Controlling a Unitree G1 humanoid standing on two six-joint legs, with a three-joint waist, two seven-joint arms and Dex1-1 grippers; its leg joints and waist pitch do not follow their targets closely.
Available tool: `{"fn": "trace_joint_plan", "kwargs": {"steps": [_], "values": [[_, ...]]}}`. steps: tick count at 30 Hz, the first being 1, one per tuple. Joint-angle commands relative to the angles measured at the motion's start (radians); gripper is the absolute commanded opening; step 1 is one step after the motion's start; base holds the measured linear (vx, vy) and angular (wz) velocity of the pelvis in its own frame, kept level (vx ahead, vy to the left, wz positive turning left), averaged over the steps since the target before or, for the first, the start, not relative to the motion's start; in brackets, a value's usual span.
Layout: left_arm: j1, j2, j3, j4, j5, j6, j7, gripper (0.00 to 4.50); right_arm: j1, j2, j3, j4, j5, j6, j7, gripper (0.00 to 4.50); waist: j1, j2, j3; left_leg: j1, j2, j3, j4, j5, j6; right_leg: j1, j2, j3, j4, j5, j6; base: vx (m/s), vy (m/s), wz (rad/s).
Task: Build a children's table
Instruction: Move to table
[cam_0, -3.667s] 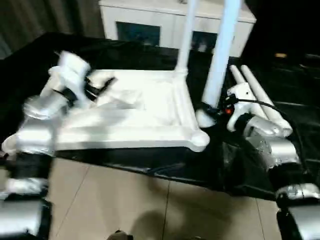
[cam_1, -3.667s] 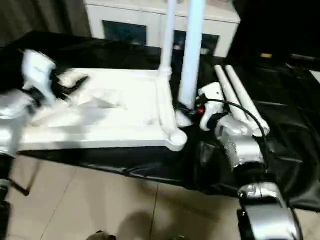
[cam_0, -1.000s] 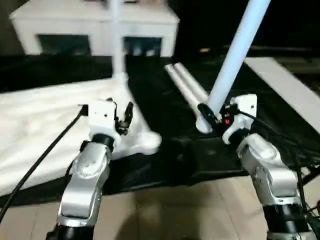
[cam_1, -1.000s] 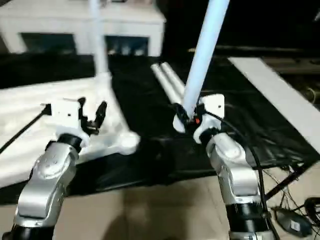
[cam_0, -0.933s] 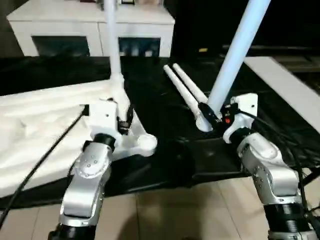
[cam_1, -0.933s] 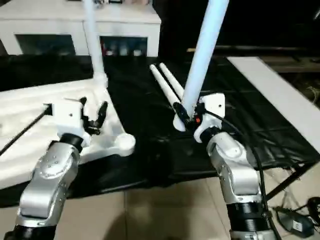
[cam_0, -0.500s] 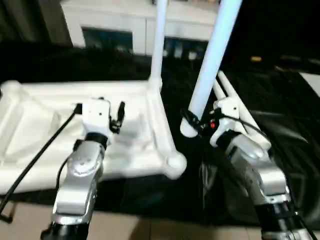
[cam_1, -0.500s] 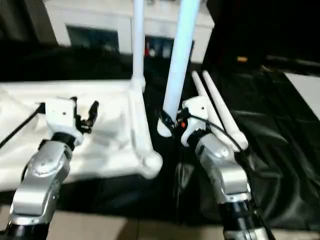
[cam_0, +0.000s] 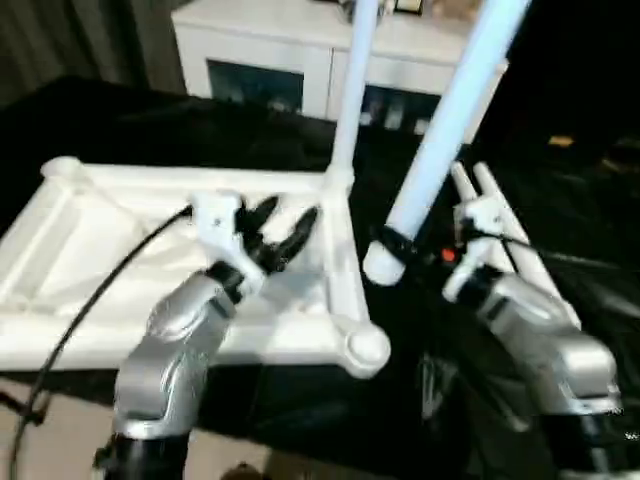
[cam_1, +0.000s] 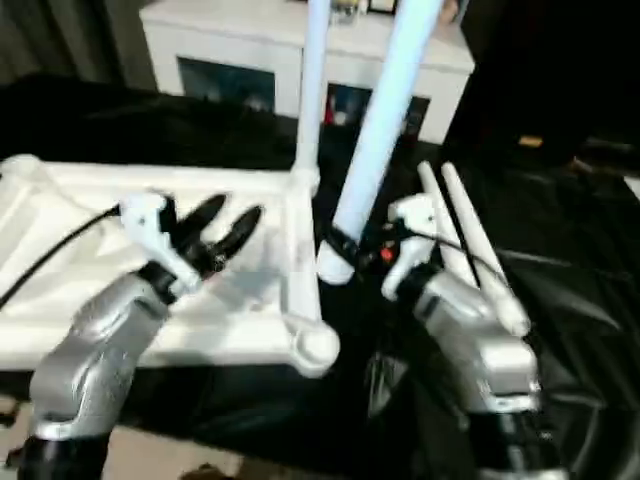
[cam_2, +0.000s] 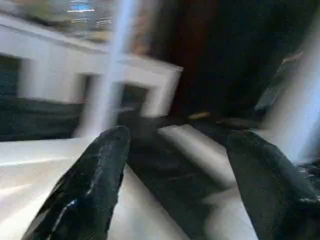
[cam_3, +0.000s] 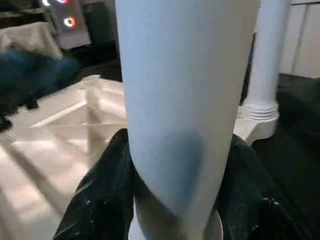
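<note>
Tabletop, white plastic, ribbed underside facing up, lies on a black cover across the left and centre of the frame; a round corner socket sits at its near right corner. White cabinet with glass doors stands along the upper edge, behind the cover.

Held leg, long white tube, rises tilted from centre toward the upper right; its thick lower end hangs just right of the tabletop's right rim, above the black cover. Right gripper pinches this leg near the lower end, one black finger on each side.

Fitted leg stands upright in the far right corner socket, reaching the top of the frame.

Two spare legs lie side by side on the cover at centre right, behind the right arm.

Left gripper, fingers spread apart and empty, hovers over the tabletop's right portion, near the fitted leg's base.
</note>
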Motion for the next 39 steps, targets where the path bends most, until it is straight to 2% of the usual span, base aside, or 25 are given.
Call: {"fn": "trace_joint_plan", "kwargs": {"steps": [1, 2, 4, 5, 6, 7, 8, 9, 10, 11, 12, 15, 17, 18, 19, 20, 21, 24, 25, 26, 29, 31, 34, 35, 39], "values": [[-0.059, -0.014, 0.023, -0.016, -0.14, 0.086, -0.05, 3.97, -0.027, -0.022, -0.001, -0.035, 0.023, 0.038, 0.042, 1.86, -0.007, 0.01, -0.031, 0.044, 0.085, -0.033, -0.09, -0.327, -0.048, 0.014, -0.109, 0.044, -0.114, -0.283, -0.215, -0.093, 0.038, -0.02], [-0.08, -0.012, 0.025, -0.012, -0.179, 0.109, -0.071, 4.08, -0.034, -0.027, 0.003, -0.034, 0.023, 0.042, 0.05, 1.86, -0.015, 0.009, -0.024, 0.05, 0.084, -0.037, -0.095, -0.419, -0.082, 0.005, -0.11, 0.042, -0.124, -0.397, -0.184, -0.093, 0.038, -0.02], [-0.115, -0.014, 0.03, 0.002, -0.212, 0.136, -0.08, 4.19, -0.042, -0.035, 0.013, -0.037, 0.03, 0.058, 0.068, 1.86, -0.021, 0.004, -0.02, 0.052, 0.079, -0.042, -0.098, -0.479, -0.1, 0.0, -0.117, 0.041, -0.139, -0.494, -0.137, -0.099, 0.039, -0.09], [-0.161, -0.008, 0.042, 0.029, -0.241, 0.165, -0.098, 4.27, -0.048, -0.057, 0.042, -0.048, 0.028, 0.071, 0.1, 1.86, -0.024, 0.006, -0.021, 0.05, 0.078, -0.044, -0.101, -0.47, -0.099, 0.004, -0.121, 0.042, -0.145, -0.517, -0.112, -0.095, 0.039, -0.11], [-0.175, -0.003, 0.044, 0.041, -0.241, 0.17, -0.109, 4.35, -0.049, -0.068, 0.058, -0.05, 0.02, 0.075, 0.111, 1.86, -0.025, 0.006, -0.024, 0.048, 0.078, -0.044, -0.102, -0.454, -0.096, 0.007, -0.121, 0.042, -0.146, -0.506, -0.105, -0.063, 0.042, -0.11], [-0.191, 0.003, 0.043, 0.053, -0.244, 0.175, -0.129, 4.35, -0.051, -0.085, 0.081, -0.054, 0.009, 0.084, 0.127, 1.86, -0.03, 0.005, -0.03, 0.039, 0.08, -0.044, -0.11, -0.408, -0.087, 0.019, -0.119, 0.038, -0.142, -0.442, -0.102, -0.017, 0.051, -0.14], [-0.204, 0.008, 0.044, 0.062, -0.25, 0.185, -0.144, 4.46, -0.053, -0.099, 0.103, -0.06, 0.005, 0.098, 0.143, 1.86, -0.032, 0.005, -0.036, 0.026, 0.084, -0.045, -0.118, -0.333, -0.07, 0.034, -0.123, 0.032, -0.133, -0.33, -0.117, -0.017, 0.051, -0.14], [-0.204, 0.008, 0.044, 0.062, -0.25, 0.185, -0.144, 4.46, -0.053, -0.099, 0.103, -0.06, 0.005, 0.098, 0.143, 1.86, -0.033, 0.006, -0.038, 0.021, 0.086, -0.044, -0.119, -0.3, -0.063, 0.036, -0.121, 0.03, -0.129, -0.268, -0.128, -0.003, 0.054, -0.16], [-0.213, 0.031, 0.021, 0.054, -0.261, 0.207, -0.192, 4.46, -0.053, -0.116, 0.126, -0.069, 0.012, 0.122, 0.175, 1.86, -0.037, 0.005, -0.04, 0.025, 0.091, -0.042, -0.122, -0.293, -0.051, 0.034, -0.12, 0.019, -0.125, -0.221, -0.149, 0.0, 0.0, 0.0], [-0.217, 0.038, 0.008, 0.055, -0.255, 0.212, -0.199, 4.46, -0.055, -0.123, 0.136, -0.074, 0.015, 0.132, 0.192, 1.86, -0.041, 0.0, -0.038, 0.022, 0.088, -0.04, -0.121, -0.318, -0.047, 0.033, -0.122, 0.016, -0.126, -0.253, -0.155, 0.0, 0.0, 0.0], [-0.221, 0.041, 0.001, 0.057, -0.25, 0.215, -0.201, 4.46, -0.056, -0.127, 0.143, -0.077, 0.017, 0.138, 0.202, 1.86, -0.041, 0.001, -0.038, 0.023, 0.086, -0.037, -0.119, -0.329, -0.048, 0.029, -0.125, 0.018, -0.129, -0.269, -0.156, 0.0, 0.0, 0.0], [-0.234, 0.052, -0.024, 0.073, -0.22, 0.196, -0.192, 4.46, -0.063, -0.137, 0.162, -0.081, 0.024, 0.167, 0.237, 1.86, -0.04, -0.001, -0.038, 0.028, 0.089, -0.029, -0.111, -0.303, -0.036, 0.02, -0.134, 0.027, -0.134, -0.257, -0.175, 0.0, 0.0, 0.0], [-0.244, 0.056, -0.038, 0.077, -0.215, 0.194, -0.192, 4.46, -0.071, -0.148, 0.175, -0.08, 0.03, 0.19, 0.255, 1.86, -0.034, -0.007, -0.041, 0.026, 0.091, -0.023, -0.107, -0.238, -0.01, 0.024, -0.134, 0.029, -0.128, -0.196, -0.189, 0.0, 0.0, 0.0], [-0.244, 0.056, -0.038, 0.077, -0.215, 0.194, -0.192, 4.46, -0.071, -0.148, 0.175, -0.08, 0.03, 0.19, 0.255, 1.86, -0.034, -0.007, -0.041, 0.026, 0.091, -0.023, -0.107, -0.238, -0.01, 0.024, -0.134, 0.029, -0.128, -0.196, -0.189, 0.0, 0.0, 0.0], [-0.25, 0.057, -0.052, 0.082, -0.192, 0.183, -0.191, 4.46, -0.082, -0.15, 0.184, -0.07, 0.02, 0.186, 0.253, 1.86, -0.031, -0.006, -0.044, 0.025, 0.092, -0.021, -0.105, -0.2, 0.0, 0.025, -0.134, 0.028, -0.123, -0.151, -0.199, 0.0, 0.0, 0.0], [-0.252, 0.056, -0.058, 0.085, -0.18, 0.176, -0.187, 4.46, -0.087, -0.148, 0.186, -0.064, 0.014, 0.183, 0.249, 1.86, -0.03, -0.01, -0.044, 0.024, 0.092, -0.02, -0.105, -0.187, 0.006, 0.026, -0.134, 0.028, -0.123, -0.134, -0.203, 0.0, 0.0, 0.0], [-0.256, 0.056, -0.065, 0.091, -0.16, 0.166, -0.18, 4.46, -0.094, -0.145, 0.189, -0.056, 0.005, 0.178, 0.243, 1.86, -0.026, -0.007, -0.047, 0.026, 0.093, -0.019, -0.102, -0.163, 0.013, 0.025, -0.133, 0.027, -0.118, -0.102, -0.21, 0.0, 0.0, 0.0], [-0.268, 0.047, -0.069, 0.108, -0.116, 0.14, -0.136, 4.3, -0.114, -0.119, 0.189, -0.038, -0.025, 0.167, 0.193, 1.86, -0.021, -0.009, -0.058, 0.022, 0.092, -0.014, -0.092, -0.058, 0.039, 0.03, -0.132, 0.026, -0.101, 0.048, -0.233, 0.0, 0.0, 0.0], [-0.275, 0.04, -0.064, 0.113, -0.103, 0.136, -0.107, 4.19, -0.12, -0.105, 0.188, -0.035, -0.037, 0.159, 0.171, 1.86, -0.017, -0.009, -0.065, 0.017, 0.09, -0.013, -0.084, 0.006, 0.062, 0.032, -0.131, 0.025, -0.09, 0.148, -0.245, 0.0, 0.0, 0.0], [-0.285, 0.029, -0.055, 0.122, -0.086, 0.131, -0.062, 4.19, -0.126, -0.088, 0.183, -0.032, -0.048, 0.158, 0.145, 1.86, -0.017, -0.01, -0.062, 0.014, 0.088, -0.009, -0.084, 0.02, 0.08, 0.027, -0.128, 0.023, -0.088, 0.188, -0.259, 0.0, 0.0, 0.0], [-0.3, -0.009, -0.012, 0.127, -0.093, 0.135, 0.029, 3.99, -0.137, -0.06, 0.179, -0.034, -0.06, 0.158, 0.105, 1.86, -0.013, -0.01, -0.062, 0.016, 0.093, -0.009, -0.084, -0.015, 0.082, 0.029, -0.132, 0.021, -0.09, 0.147, -0.274, 0.0, 0.0, 0.0], [-0.297, -0.02, 0.0, 0.119, -0.093, 0.138, 0.053, 3.79, -0.14, -0.048, 0.179, -0.041, -0.06, 0.163, 0.091, 1.86, -0.013, -0.011, -0.056, 0.018, 0.095, -0.008, -0.087, -0.043, 0.073, 0.027, -0.132, 0.021, -0.095, 0.106, -0.275, 0.0, 0.0, 0.0], [-0.293, -0.025, 0.006, 0.124, -0.092, 0.134, 0.056, 3.65, -0.141, -0.041, 0.183, -0.047, -0.062, 0.169, 0.085, 1.86, -0.013, -0.009, -0.054, 0.022, 0.096, -0.007, -0.09, -0.082, 0.049, 0.024, -0.131, 0.023, -0.102, 0.032, -0.255, 0.0, 0.0, 0.0], [-0.293, -0.024, 0.008, 0.127, -0.094, 0.136, 0.053, 3.33, -0.141, -0.041, 0.185, -0.048, -0.065, 0.169, 0.083, 1.86, -0.014, -0.012, -0.053, 0.02, 0.096, -0.007, -0.091, -0.088, 0.042, 0.024, -0.131, 0.023, -0.103, 0.019, -0.248, 0.0, 0.0, 0.0], [-0.294, -0.009, 0.003, 0.137, -0.077, 0.129, 0.056, 3.24, -0.143, -0.035, 0.186, -0.045, -0.082, 0.167, 0.075, 1.86, -0.011, -0.014, -0.052, 0.02, 0.095, -0.007, -0.093, -0.093, 0.029, 0.022, -0.131, 0.023, -0.105, -0.007, -0.23, 0.0, 0.0, 0.0]]}}
